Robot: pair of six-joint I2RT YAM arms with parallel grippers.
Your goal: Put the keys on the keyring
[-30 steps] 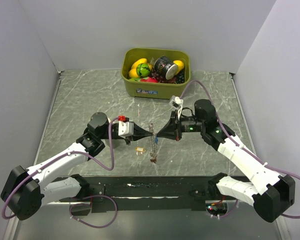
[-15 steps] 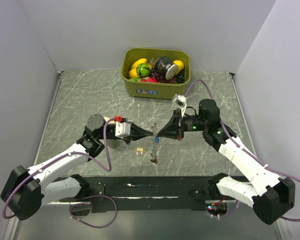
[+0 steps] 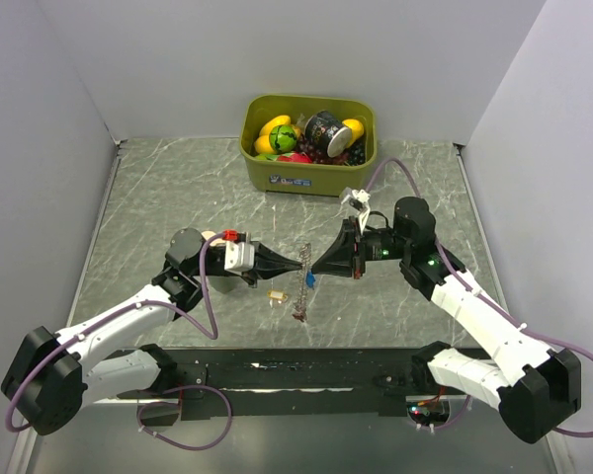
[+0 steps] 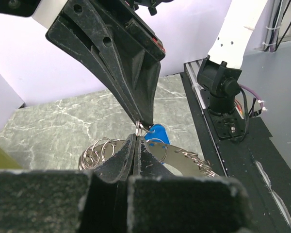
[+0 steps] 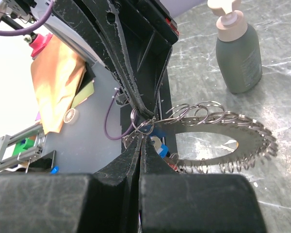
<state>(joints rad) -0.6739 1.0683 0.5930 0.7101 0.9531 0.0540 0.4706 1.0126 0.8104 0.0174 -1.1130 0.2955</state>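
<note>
1. The keyring (image 5: 252,132) is a flat, silvery metal band bent into a wide loop. Small wire rings sit along one edge and a fringe of fine loops along the other.
2. It sits in front of the olive-green bin (image 3: 267,173), well apart from it and roughly in line with the bin's middle. No clear shadow lies on the marble bench (image 3: 158,197) under it.
3. The left pincer (image 4: 137,141) and the right pincer (image 5: 141,140) are both closed tight. Their tips meet nose to nose at the wire rings on the keyring's edge.
4. The blue key (image 4: 157,132) hangs just beside those tips, showing only part of its plastic tag.
5. The yellow key (image 3: 276,294) lies on the bench on the same side of the bin, a little further towards the left arm and apart from the keyring.
6. Which wire ring each pincer pinches, I cannot tell, because the black fingers cover the spot.
7. From overhead the keyring reads only as a thin bright streak. Its end farthest from the bin is a dark clump too small to make out.
8. The bin's contents are a jumble of coloured shapes.
9. A grey-green pump bottle (image 5: 238,58) stands on the bench, and its place relative to the bin is unclear.
</note>
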